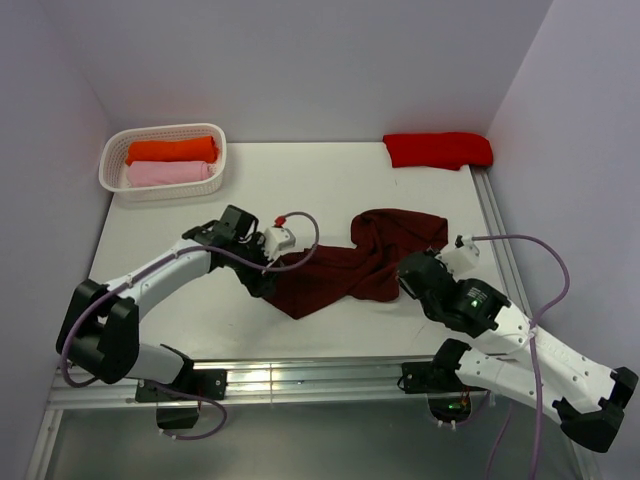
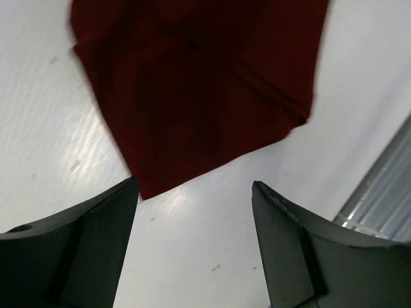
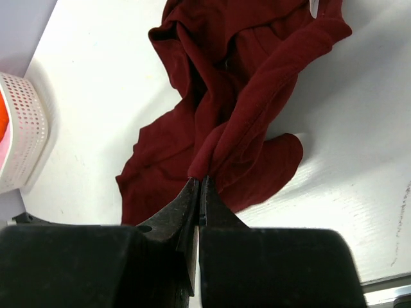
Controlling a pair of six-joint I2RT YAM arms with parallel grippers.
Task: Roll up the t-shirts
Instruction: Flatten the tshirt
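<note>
A dark maroon t-shirt [image 1: 360, 262] lies crumpled across the middle of the white table. My right gripper [image 3: 200, 181] is shut on a raised fold of the maroon t-shirt [image 3: 237, 122] at its near right edge, also seen from above [image 1: 408, 272]. My left gripper [image 1: 262, 283] is open and empty, hovering just over the shirt's lower left corner [image 2: 192, 96]; bare table [image 2: 192, 244] shows between its fingers [image 2: 96, 237]. A bright red t-shirt [image 1: 438, 149] lies folded at the far right. Rolled orange [image 1: 171, 150] and pink [image 1: 170, 173] t-shirts sit in a basket.
The white perforated basket [image 1: 215, 175] stands at the far left corner and shows at the left edge of the right wrist view [image 3: 22, 128]. Pale lavender walls enclose three sides. A metal rail [image 1: 300, 378] runs along the table's near edge.
</note>
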